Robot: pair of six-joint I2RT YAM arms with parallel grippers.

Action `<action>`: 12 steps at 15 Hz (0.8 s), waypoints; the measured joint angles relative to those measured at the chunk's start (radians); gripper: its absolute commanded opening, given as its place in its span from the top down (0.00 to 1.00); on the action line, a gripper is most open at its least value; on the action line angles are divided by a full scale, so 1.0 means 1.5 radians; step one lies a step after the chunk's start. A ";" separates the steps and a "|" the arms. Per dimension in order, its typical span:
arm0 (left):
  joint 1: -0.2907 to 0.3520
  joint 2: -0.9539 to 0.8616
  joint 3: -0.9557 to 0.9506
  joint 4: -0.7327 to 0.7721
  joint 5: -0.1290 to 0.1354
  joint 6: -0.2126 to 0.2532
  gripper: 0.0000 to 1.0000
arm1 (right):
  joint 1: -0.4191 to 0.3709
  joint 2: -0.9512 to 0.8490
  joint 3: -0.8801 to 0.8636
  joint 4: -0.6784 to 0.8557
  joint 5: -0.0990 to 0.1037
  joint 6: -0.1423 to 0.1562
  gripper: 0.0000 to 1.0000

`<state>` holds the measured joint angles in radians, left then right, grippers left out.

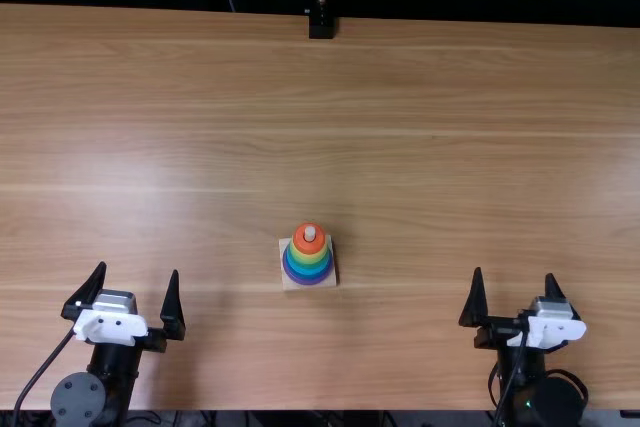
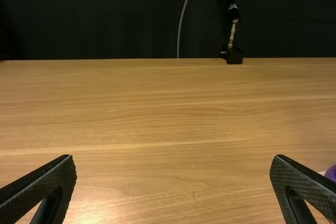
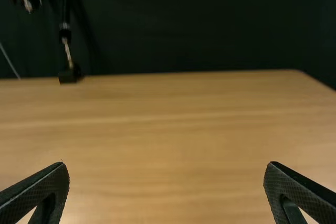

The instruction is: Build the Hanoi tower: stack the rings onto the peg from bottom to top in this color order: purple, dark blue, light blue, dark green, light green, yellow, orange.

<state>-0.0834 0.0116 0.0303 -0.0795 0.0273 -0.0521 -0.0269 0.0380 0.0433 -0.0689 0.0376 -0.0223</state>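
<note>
In the top view, the ring tower stands near the middle of the table on a square light wooden base (image 1: 288,281). Its orange ring (image 1: 309,238) is uppermost around the pale peg tip (image 1: 310,233), with yellow, green and blue rings widening down to a purple ring (image 1: 309,281). My left gripper (image 1: 137,283) is open, left of the tower; my right gripper (image 1: 515,289) is open, farther off to its right. Both wrist views agree: left gripper (image 2: 173,184) and right gripper (image 3: 166,190) have wide-parted fingers holding nothing. A purple ring edge (image 2: 331,172) shows in the left wrist view.
A black clamp (image 1: 321,25) with a metal stand is fixed at the middle of the table's far edge. Bare wood (image 1: 420,157) surrounds the tower on all sides. Cables run beside both arms near the front edge.
</note>
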 measured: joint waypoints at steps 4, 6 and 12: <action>0.000 0.000 0.000 0.000 0.000 0.000 0.00 | 0.000 0.000 -0.003 -0.030 -0.003 -0.001 0.00; 0.000 0.000 0.000 0.000 0.000 0.000 0.00 | 0.000 0.000 -0.003 -0.030 -0.003 -0.001 0.00; 0.000 0.000 0.000 0.000 0.000 0.000 0.00 | 0.000 0.000 -0.002 -0.031 -0.005 -0.001 0.00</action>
<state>-0.0834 0.0116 0.0303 -0.0795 0.0273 -0.0525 -0.0269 0.0383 0.0399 -0.1146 0.0296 -0.0242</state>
